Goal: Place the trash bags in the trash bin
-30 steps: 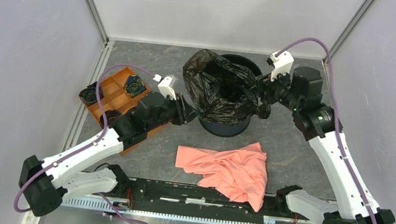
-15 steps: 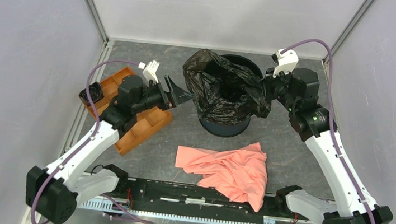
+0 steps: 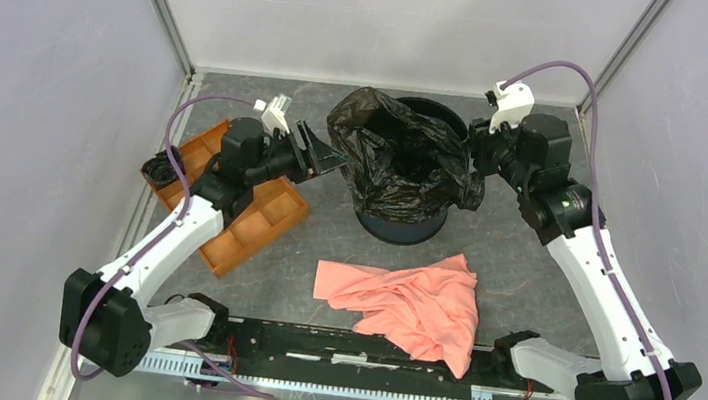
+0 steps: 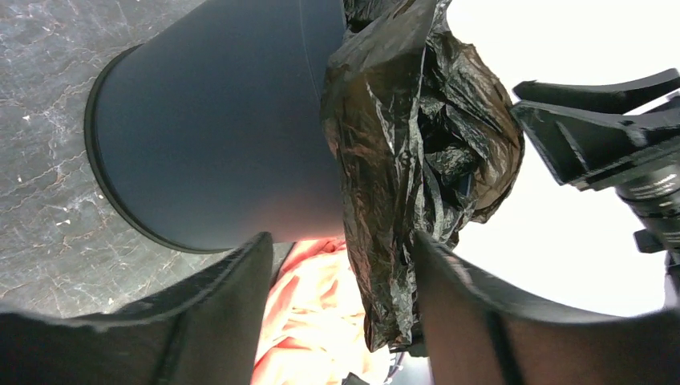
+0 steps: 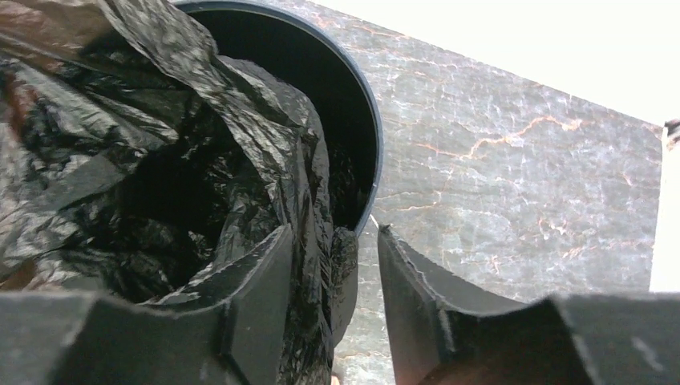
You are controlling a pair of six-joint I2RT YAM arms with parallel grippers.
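Evidently poised to tuck film downward, the left gripper stood spread at the trash bin's left side, the trash bag's hanging skirt between its fingers, unclamped. The right gripper, likewise spread, straddled the bin's right rim. The bag bunched in the bin's mouth, spilling over both edges. Working room seemed tight behind the bin; a salmon-pink cloth lay before it.

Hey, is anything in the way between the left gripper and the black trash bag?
Nothing visible. The left gripper, jaws open, faces the wrinkled black plastic trash bag draped over the tall navy-blue bin, only air between. The salmon-pink cloth lies aside.
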